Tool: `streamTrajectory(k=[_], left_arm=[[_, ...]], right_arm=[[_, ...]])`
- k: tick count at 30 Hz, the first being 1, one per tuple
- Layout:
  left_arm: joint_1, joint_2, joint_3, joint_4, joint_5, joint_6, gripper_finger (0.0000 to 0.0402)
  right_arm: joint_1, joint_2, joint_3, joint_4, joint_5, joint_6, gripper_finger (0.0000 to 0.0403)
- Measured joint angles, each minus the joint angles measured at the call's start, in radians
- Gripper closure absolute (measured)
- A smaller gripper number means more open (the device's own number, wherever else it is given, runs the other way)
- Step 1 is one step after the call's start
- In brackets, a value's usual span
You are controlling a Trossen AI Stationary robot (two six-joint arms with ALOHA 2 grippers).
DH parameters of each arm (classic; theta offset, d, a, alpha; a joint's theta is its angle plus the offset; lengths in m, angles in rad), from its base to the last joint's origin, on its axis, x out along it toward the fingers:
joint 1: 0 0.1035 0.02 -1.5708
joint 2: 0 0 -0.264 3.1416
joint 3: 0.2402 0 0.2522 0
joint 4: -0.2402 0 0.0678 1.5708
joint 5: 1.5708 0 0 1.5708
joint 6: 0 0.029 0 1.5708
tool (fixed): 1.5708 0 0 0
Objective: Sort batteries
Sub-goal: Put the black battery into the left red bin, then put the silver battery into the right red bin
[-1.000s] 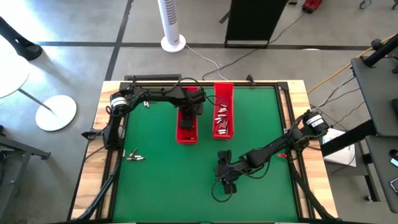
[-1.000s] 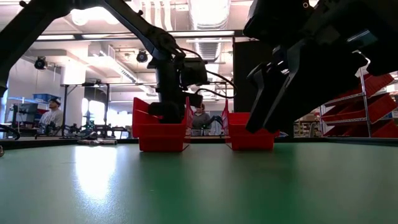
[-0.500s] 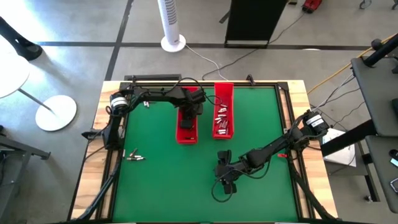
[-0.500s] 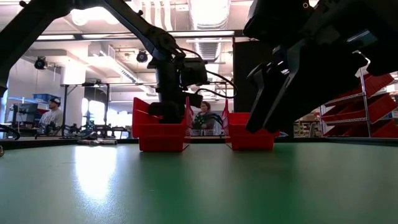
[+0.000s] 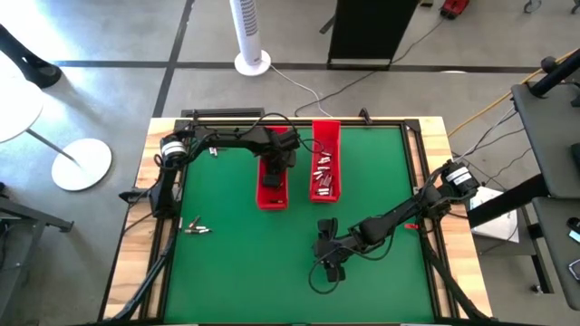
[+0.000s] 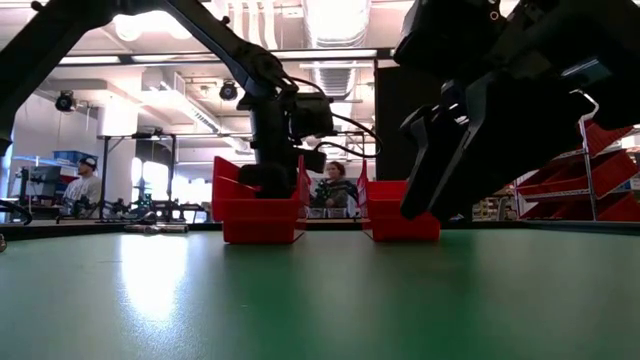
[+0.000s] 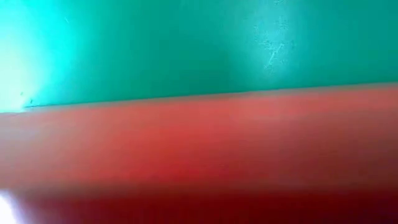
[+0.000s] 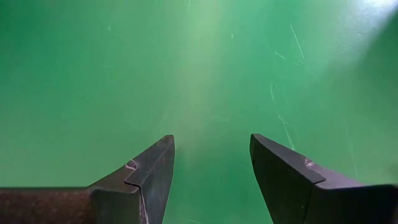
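Note:
Two long red trays stand side by side at the far middle of the green mat. The right tray [image 5: 326, 136] holds several small silvery and darker batteries [image 5: 323, 174]. My left gripper [image 5: 272, 177] reaches down into the left tray [image 5: 272, 197], whose wall [image 6: 260, 215] hides its tip; the left wrist view shows only red wall [image 7: 199, 143] and mat. A few loose batteries [image 5: 196, 226] lie on the mat near the left edge. My right gripper [image 8: 211, 168] hangs open above bare mat at the near middle [image 5: 331, 264], touching nothing.
A raised black frame [image 5: 426, 127] runs round the mat. Cables trail along both side edges. Bare mat [image 5: 245, 272] lies between the trays and the near edge. Beyond the table, people [image 6: 335, 185] stand in the room, along with shelving that holds more red bins [image 6: 600, 190].

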Motion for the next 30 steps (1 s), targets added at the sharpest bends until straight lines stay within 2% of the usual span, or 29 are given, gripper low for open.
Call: streamTrajectory(k=[4, 12, 23, 26, 30], left_arm=[[-0.002, -0.006, 0.032, -0.040, 0.004, -0.016, 0.0289], [-0.047, -0.025, 0.211, -0.200, 0.005, -0.086, 0.0274], [-0.119, -0.032, 0.527, -0.764, 0.010, -0.271, 0.0274], [-0.150, -0.068, 0.545, -0.796, 0.025, -0.366, 0.0274], [-0.206, -0.171, 0.499, -0.796, 0.086, -0.475, 0.0274]], right_arm=[[0.000, 0.000, 0.000, 0.000, 0.000, 0.000, 0.0200], [0.000, 0.000, 0.013, 0.000, 0.000, 0.028, 0.0200], [0.005, -0.001, 0.023, -0.001, -0.037, 0.061, 0.0200], [0.012, -0.001, 0.024, -0.001, -0.074, 0.062, 0.0200], [0.030, -0.001, 0.024, -0.022, -0.081, 0.063, 0.0200]])
